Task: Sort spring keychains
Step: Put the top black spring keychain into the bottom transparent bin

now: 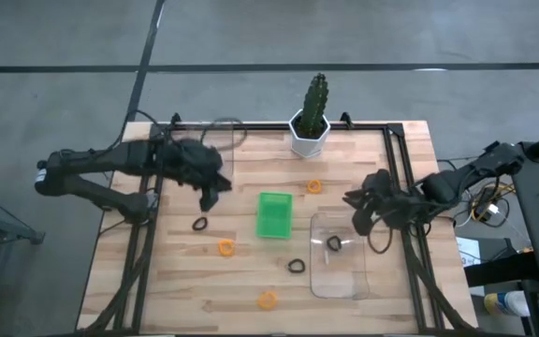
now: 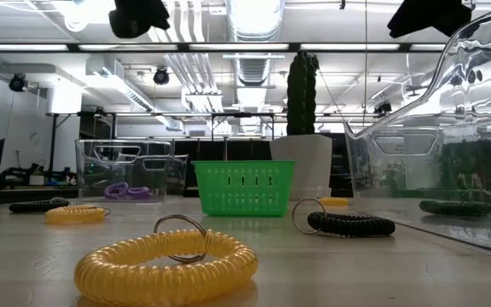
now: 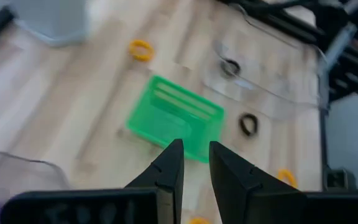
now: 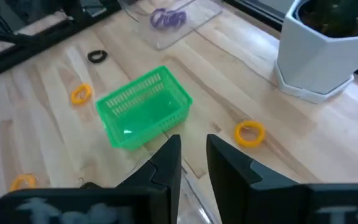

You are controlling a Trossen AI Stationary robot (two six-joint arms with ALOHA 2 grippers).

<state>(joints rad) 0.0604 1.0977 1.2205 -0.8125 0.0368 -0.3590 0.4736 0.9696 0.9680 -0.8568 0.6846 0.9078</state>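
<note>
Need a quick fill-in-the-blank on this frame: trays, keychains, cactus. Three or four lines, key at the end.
1. The green tray holds ____ keychains.
2. The keychain inside the clear tray near the right gripper is ____ in colour.
3. The purple keychains lie in the clear tray near the ____ gripper.
4. The cactus stands in a ____ pot.

Missing words: no; black; left; white
</note>
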